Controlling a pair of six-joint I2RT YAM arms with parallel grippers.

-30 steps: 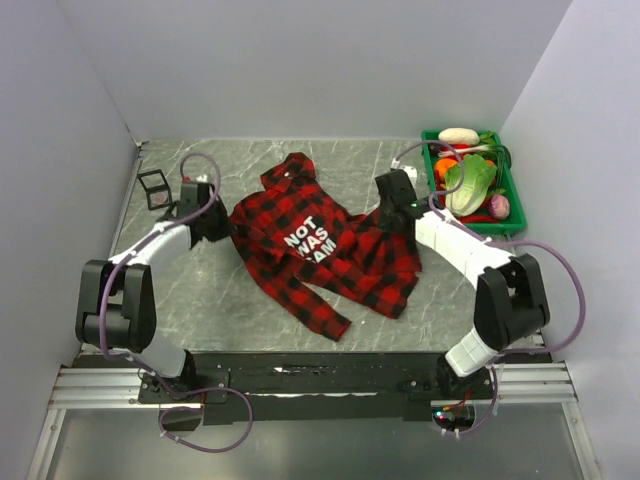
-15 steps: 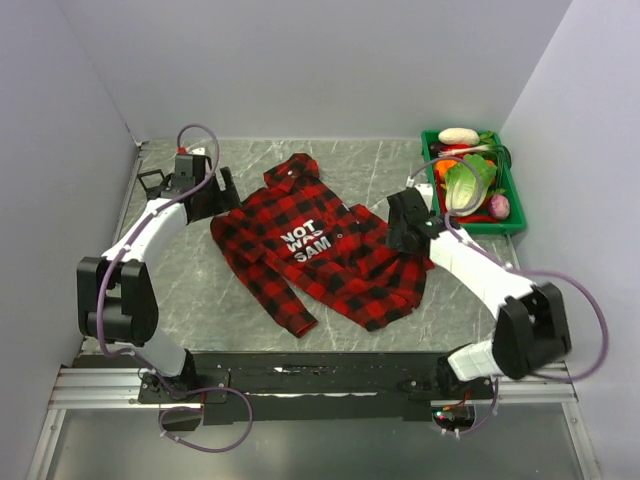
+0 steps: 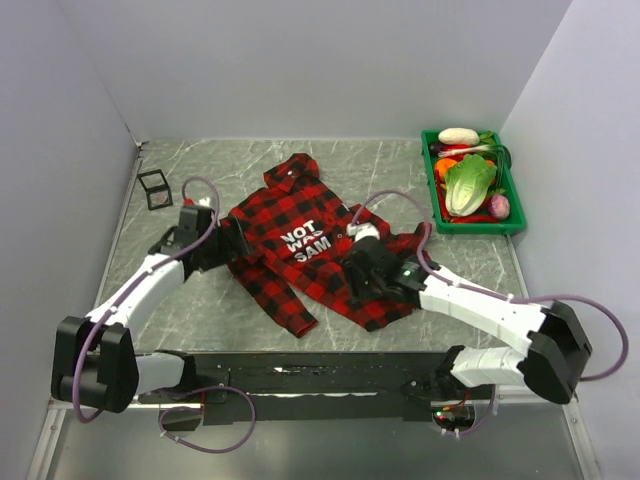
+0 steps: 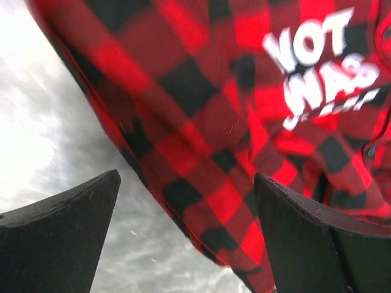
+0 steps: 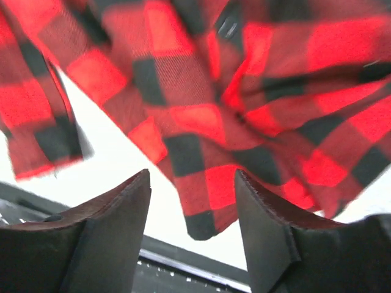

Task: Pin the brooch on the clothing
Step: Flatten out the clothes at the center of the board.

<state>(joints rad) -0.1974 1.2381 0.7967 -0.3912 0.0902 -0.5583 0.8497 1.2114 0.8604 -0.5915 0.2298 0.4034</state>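
The clothing (image 3: pixel 310 240), a red-and-black plaid shirt with white letters, lies spread on the grey marble table. My left gripper (image 3: pixel 228 240) hovers at its left edge. In the left wrist view this gripper (image 4: pixel 186 204) is open over the clothing (image 4: pixel 201 122), nothing between the fingers. My right gripper (image 3: pixel 360 275) is over the lower right part of the shirt. In the right wrist view it (image 5: pixel 190 198) is open too, above the hem of the clothing (image 5: pixel 244 91). The brooch is not in view.
A green tray (image 3: pixel 480 228) of vegetables stands at the back right. A small open black-framed case sits at the back left. Walls close in the table on three sides, and a black rail (image 3: pixel 320 370) runs along the near edge.
Both grippers have opened and let go of the shirt, which now lies flatter. The left gripper has come back toward the near side. The right one has swung left and nearer, over the shirt.
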